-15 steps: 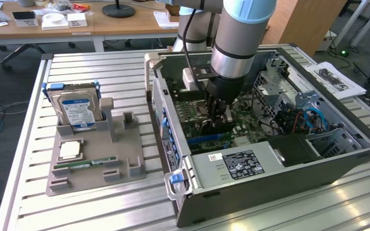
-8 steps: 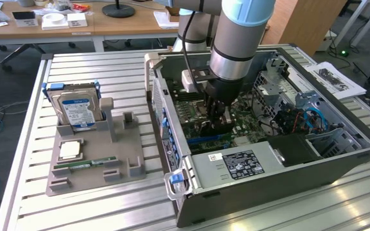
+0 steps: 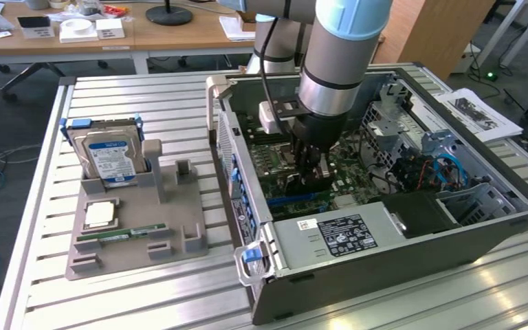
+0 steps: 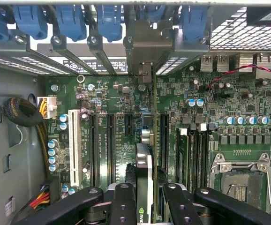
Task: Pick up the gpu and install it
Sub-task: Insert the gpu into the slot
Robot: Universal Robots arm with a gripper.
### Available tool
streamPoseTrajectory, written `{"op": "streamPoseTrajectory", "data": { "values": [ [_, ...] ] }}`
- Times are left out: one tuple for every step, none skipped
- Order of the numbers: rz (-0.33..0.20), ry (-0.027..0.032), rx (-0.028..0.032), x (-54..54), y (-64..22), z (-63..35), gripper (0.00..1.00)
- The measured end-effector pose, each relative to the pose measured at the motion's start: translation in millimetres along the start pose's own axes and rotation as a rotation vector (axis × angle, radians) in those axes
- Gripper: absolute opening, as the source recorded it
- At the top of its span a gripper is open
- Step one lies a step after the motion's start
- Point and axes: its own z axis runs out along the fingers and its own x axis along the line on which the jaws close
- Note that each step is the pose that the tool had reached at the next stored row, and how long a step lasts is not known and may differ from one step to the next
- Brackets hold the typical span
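- On the exterior view's left, a grey holder (image 3: 126, 254) lies on the slatted desk (image 3: 135, 96). It carries a hard drive (image 3: 110, 159) standing upright, a square chip (image 3: 101, 214) and a green RAM stick (image 3: 122, 234). Its other upright slots, along the holder's right side and front edge, stand bare.
- At the centre of that frame the arm reaches straight down into the open computer case (image 3: 383, 275), and the claw (image 3: 312, 180) is low over the green board inside.
- In the wrist view, the claw (image 4: 147, 197) is closed on the gpu (image 4: 145, 159). The two black fingers (image 4: 121, 197) press its flat faces from either side, and the card is seen edge-on.
- The card hangs over the motherboard (image 4: 220, 108) among the long black expansion slots (image 4: 111, 140). It lines up with the gap between two of them, well away from the bare processor socket (image 4: 241, 178).
- Its far end points toward the row of blue latches (image 4: 70, 21) at the case's rear wall.
- By my judgement the pick-up is done and the card has been brought to the slot area.
- I cannot tell whether its lower edge has entered a slot. With the claw clamped on it, the installing is not yet finished.
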Motion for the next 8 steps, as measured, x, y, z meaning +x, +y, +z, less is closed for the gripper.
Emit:
{"op": "streamPoseTrajectory", "data": {
  "values": [
    [0.0, -0.0002, 0.0001, 0.0, 0.0, 0.6, 0.27],
    [0.0, 0.0, 0.0002, 0.0, 0.1, 1.1, 0.27],
    [-0.001, 0.0002, 0.0001, 0.1, 0.1, 1.5, 0.27],
    [-0.001, 0.0004, 0.0001, 0.1, 0.2, 1.5, 0.27],
    [-0.001, 0.0004, 0.0, 0.1, 0.2, 1.5, 0.27],
    [-0.001, 0.0004, 0.0001, 0.1, 0.2, 1.5, 0.27],
    [-0.001, 0.0002, 0.0002, 0.1, 0.2, 1.9, 0.27],
    [-0.001, -0.0001, 0.0003, 0.0, 0.2, 2.4, 0.27]
  ]
}}
